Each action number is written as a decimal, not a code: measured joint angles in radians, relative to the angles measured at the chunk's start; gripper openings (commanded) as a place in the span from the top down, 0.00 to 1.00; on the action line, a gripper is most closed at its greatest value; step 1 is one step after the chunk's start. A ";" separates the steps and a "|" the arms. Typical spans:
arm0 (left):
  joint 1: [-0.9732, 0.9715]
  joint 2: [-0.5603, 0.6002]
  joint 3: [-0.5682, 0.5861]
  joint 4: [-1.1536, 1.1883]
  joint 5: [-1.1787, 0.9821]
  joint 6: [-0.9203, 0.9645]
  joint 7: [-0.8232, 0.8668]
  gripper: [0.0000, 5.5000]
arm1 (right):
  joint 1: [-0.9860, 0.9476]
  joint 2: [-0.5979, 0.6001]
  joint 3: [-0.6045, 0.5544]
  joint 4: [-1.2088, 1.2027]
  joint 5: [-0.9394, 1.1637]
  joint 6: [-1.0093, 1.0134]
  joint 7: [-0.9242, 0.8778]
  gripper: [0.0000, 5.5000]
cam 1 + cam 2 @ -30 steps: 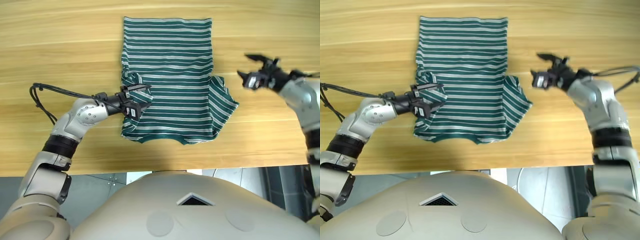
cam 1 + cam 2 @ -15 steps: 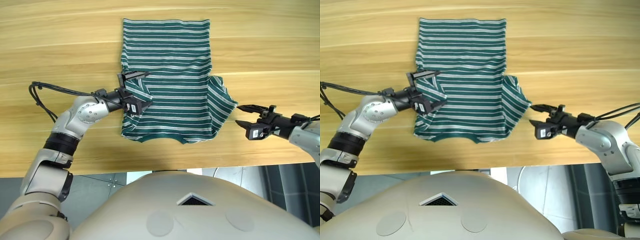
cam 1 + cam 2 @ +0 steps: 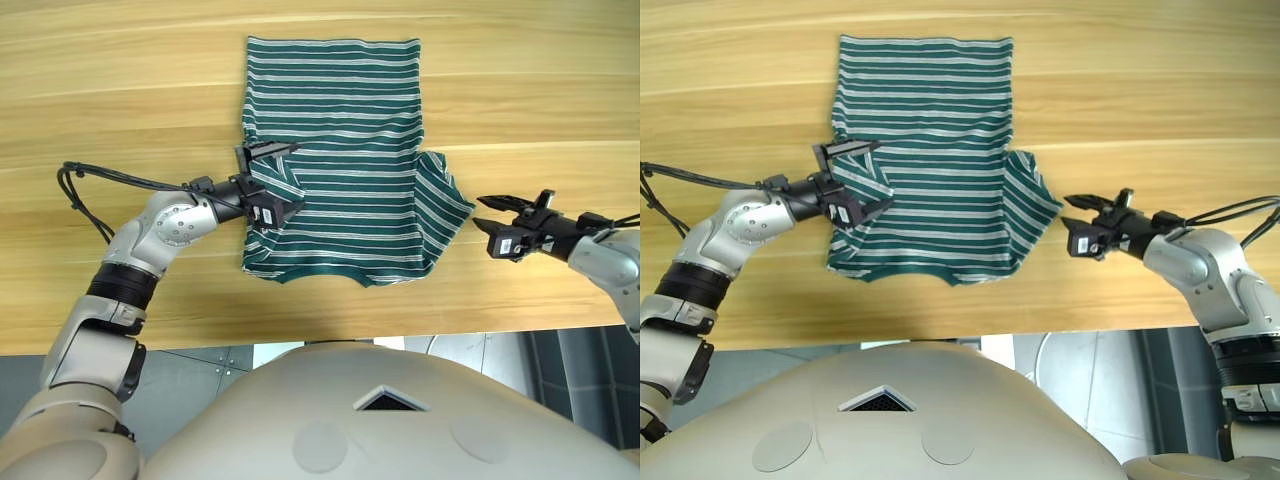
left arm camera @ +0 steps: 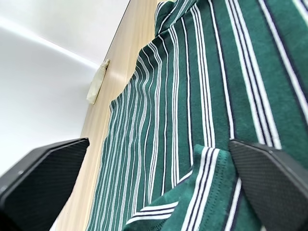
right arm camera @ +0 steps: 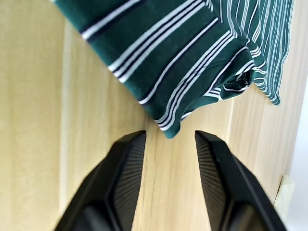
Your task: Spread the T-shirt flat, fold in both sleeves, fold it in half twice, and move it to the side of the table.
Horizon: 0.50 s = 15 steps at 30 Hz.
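**Left eye view: one sleeve folded, one waiting**

The pale wooden table [image 3: 120,90], with grey floor [image 3: 560,390] past its near edge, carries the striped T-shirt [image 3: 345,110] flat at centre, hem toward 12 o'clock. Its left sleeve [image 4: 192,202] lies turned inward at 9 o'clock. The left gripper [image 3: 285,180] is spread wide over it, seemingly to lay it down. At 3 o'clock the right gripper [image 5: 169,139], fingers parted, lines up on the unfolded right sleeve [image 5: 192,96].
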 measured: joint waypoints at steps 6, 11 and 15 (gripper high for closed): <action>0.000 0.000 0.000 0.000 0.002 -0.001 0.003 0.02 | -0.023 0.024 0.039 0.005 -0.007 0.006 -0.001 0.97; 0.000 -0.001 0.000 0.001 0.004 -0.002 0.007 0.02 | -0.045 0.033 0.062 0.010 -0.013 0.005 -0.003 1.00; 0.000 -0.003 -0.001 0.002 0.006 -0.002 0.012 0.02 | -0.048 0.033 0.065 0.015 -0.013 0.005 -0.012 1.00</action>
